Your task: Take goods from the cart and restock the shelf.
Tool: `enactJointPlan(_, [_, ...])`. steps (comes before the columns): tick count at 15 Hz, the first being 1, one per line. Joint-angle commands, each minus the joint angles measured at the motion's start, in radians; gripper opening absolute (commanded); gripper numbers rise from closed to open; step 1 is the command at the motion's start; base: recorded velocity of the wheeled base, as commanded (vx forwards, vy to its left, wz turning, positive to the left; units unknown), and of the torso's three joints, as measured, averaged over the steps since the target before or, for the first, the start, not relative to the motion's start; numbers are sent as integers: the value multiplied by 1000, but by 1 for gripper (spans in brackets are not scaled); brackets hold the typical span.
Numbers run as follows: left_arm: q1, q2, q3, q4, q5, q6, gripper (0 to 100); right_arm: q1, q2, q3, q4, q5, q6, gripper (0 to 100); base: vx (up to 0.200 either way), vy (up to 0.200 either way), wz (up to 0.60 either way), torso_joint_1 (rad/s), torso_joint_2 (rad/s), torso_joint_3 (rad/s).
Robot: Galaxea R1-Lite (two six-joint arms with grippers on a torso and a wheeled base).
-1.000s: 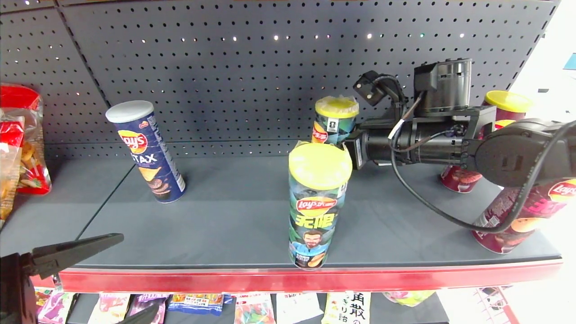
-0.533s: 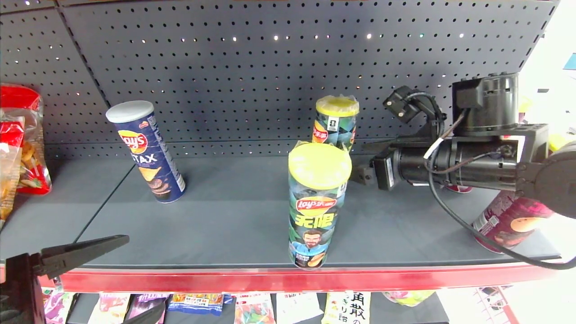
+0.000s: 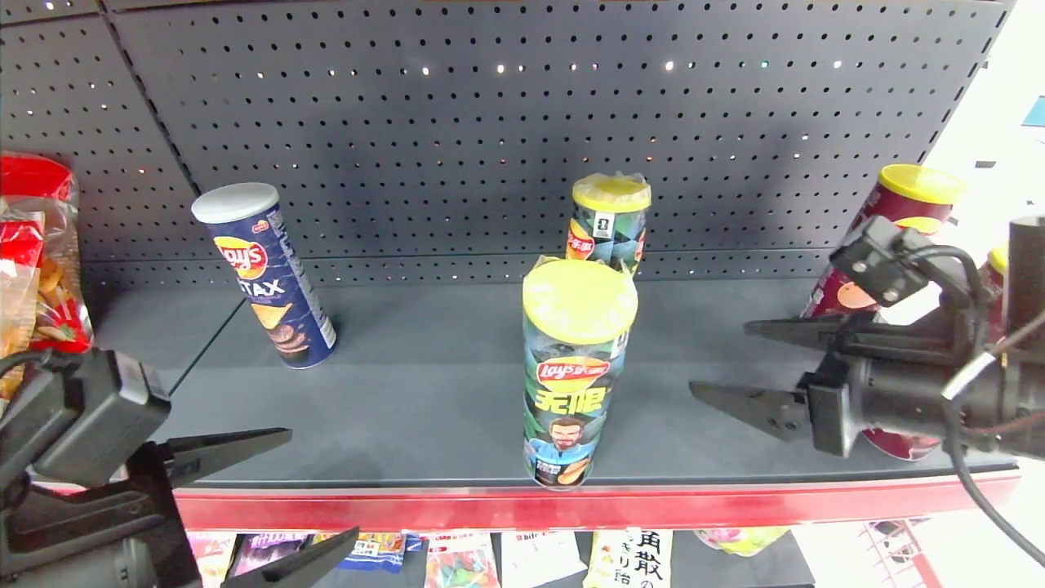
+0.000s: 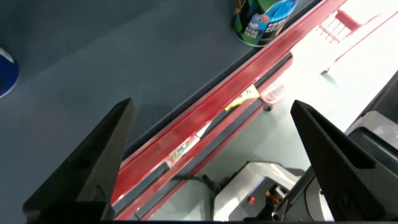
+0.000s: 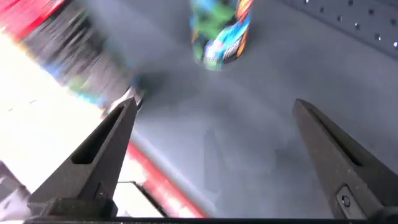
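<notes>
Two green chip cans with yellow lids stand upright on the grey shelf (image 3: pixel 408 392): one at the front edge (image 3: pixel 578 371), one by the back panel (image 3: pixel 609 220). My right gripper (image 3: pixel 722 359) is open and holds nothing, hovering over the shelf to the right of the front can. The right wrist view has that gripper (image 5: pixel 214 102) with a green can (image 5: pixel 221 31) standing ahead of it. My left gripper (image 3: pixel 322 486) is open and holds nothing at the shelf's red front lip, lower left. In the left wrist view its own gripper (image 4: pixel 211 106) is above the red lip (image 4: pixel 217 121), the front can's base (image 4: pixel 258 22) beyond.
A blue chip can (image 3: pixel 265 273) stands at the left back. Maroon cans (image 3: pixel 902 208) crowd the right end, one partly behind my right arm. Snack bags (image 3: pixel 33 245) fill the far left. Packets (image 3: pixel 457 559) lie on the lower shelf. The pegboard wall closes the back.
My right gripper has pulled away from the back green can, toward the front right, fingers now spread. My left arm has gone down a little and edged in at the lower left.
</notes>
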Motion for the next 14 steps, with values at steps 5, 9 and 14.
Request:
enactJointPlan(5, [-11,211,-59,-25,-10,6,100,13,-487,257,7,-21,-1,100,0,0,0,0,0,0])
enactJointPlan(9, [-77,354,-71,-141,-9,6,100,-98,-599,253,6,-93,27,100,0,0,0,0,0,0])
enactJointPlan(14, [-82,493,-163,-177,-2,8,100,-256,-631,241,6,-93,75,100,0,0,0,0,0,0])
